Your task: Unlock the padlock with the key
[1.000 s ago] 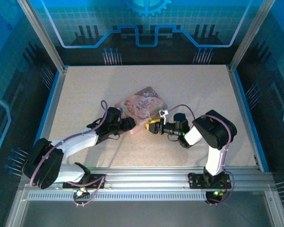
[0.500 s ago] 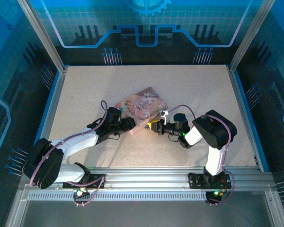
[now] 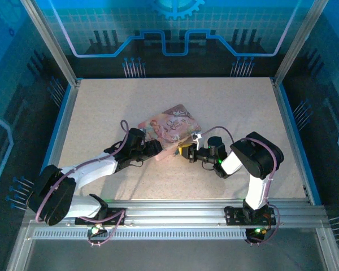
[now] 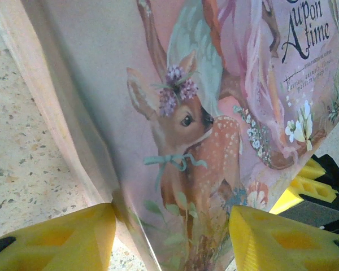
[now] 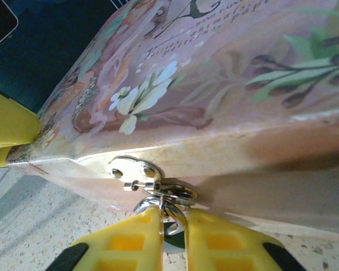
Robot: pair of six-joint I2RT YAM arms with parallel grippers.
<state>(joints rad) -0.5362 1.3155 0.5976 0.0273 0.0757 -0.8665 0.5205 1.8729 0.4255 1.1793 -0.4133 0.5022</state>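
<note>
At the left, the left end effector (image 4: 170, 231) straddles the near corner of the pink tin (image 3: 170, 125). One yellow finger presses the tin's side wall and the other sits against its illustrated lid, so it appears to be clamping the tin at a medium spread. The tin lies near the middle of the worktop (image 3: 101, 107), between the two arms.

Further right, on the tin's side wall, a small silvery hasp (image 5: 130, 168) carries the padlock (image 5: 169, 197), which hangs just below it. The right end effector (image 5: 172, 226) is narrowed to a slit around the padlock, pinching it close under the hasp.

No key can be picked out in these views, and where it lies cannot be told. That is the first risk, since the fingers covering the lock body may also cover the keyhole. The pinch is on a very small, smooth piece, so any sideways pull could let it slip free or twist the hasp. The left hold is only on a corner, so a tug from the right could pivot the tin out of that grip.
</note>
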